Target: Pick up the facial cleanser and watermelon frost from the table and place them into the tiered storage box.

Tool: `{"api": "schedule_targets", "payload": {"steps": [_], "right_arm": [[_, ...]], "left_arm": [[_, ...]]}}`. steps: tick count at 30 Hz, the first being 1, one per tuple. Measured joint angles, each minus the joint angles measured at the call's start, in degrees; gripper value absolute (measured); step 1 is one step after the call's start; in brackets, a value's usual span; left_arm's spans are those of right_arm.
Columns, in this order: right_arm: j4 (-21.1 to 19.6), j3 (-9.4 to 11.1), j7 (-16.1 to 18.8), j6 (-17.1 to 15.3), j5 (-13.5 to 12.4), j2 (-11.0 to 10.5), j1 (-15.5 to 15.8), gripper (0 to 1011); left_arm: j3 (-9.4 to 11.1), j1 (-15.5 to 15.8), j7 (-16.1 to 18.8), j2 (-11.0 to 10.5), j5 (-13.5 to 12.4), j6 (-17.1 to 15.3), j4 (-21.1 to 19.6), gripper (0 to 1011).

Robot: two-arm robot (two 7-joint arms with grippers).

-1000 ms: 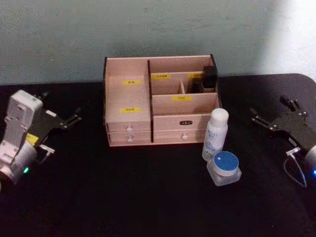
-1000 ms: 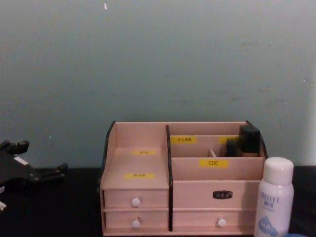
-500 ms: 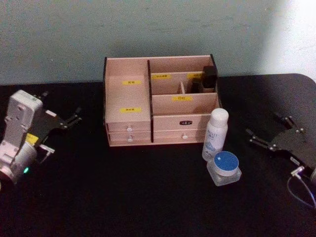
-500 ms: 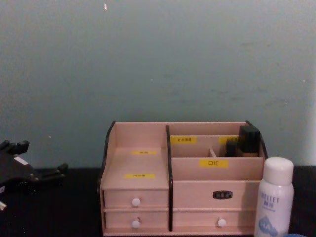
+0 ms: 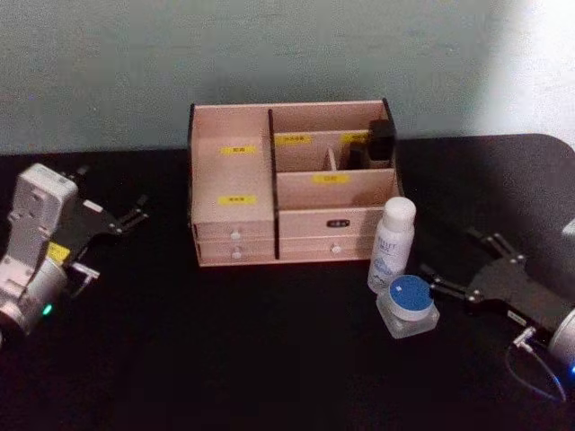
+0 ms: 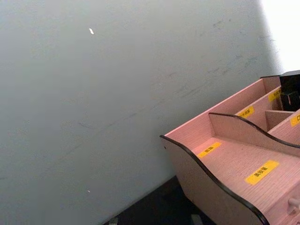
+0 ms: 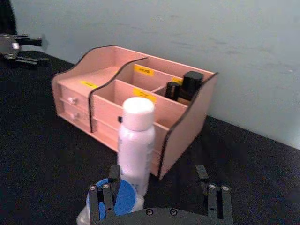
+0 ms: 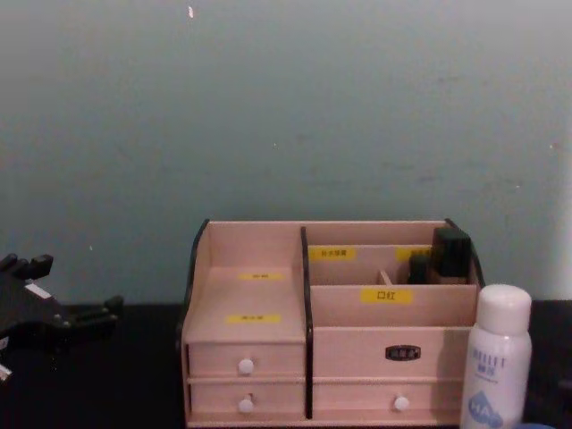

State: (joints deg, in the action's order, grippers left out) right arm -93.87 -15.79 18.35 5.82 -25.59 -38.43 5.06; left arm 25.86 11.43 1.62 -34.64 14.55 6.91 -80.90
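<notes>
Right hand (image 5: pixel 446 251) neared watermelon frost (image 5: pixel 411 296); storage box (image 5: pixel 235 220) holds dark bottles (image 5: pixel 381 140).

One yellow label (image 8: pixel 386 295) on the tiered storage box (image 8: pixel 255 357) reads 口红; it sits on the front wall of the right middle compartment. The other yellow labels (image 8: pixel 253 318), on the steps and back compartments, carry dark characters too small to read. A dark oval plate (image 8: pixel 403 352) on the front panel above the right drawer (image 8: pixel 357 353) bears pale marks that stay illegible. The facial cleanser (image 8: pixel 496 362) shows dark capitals, perhaps "RELIEF", above a blue triangular mark (image 8: pixel 483 409).
</notes>
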Motion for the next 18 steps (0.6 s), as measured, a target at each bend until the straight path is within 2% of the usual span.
{"api": "schedule_targets", "payload": {"steps": [10,18], "right_arm": [[3.1,-1.5,4.1,0.2,1.4,2.3,-2.9,1003],[6.1,-2.0,6.7,0.7,2.3,4.3,-5.5,1003]], "left_arm": [[0.0,0.0,0.0,0.0,0.0,0.0,0.0,1001],[0.0,0.0,0.0,0.0,0.0,0.0,0.0,1001]]}}
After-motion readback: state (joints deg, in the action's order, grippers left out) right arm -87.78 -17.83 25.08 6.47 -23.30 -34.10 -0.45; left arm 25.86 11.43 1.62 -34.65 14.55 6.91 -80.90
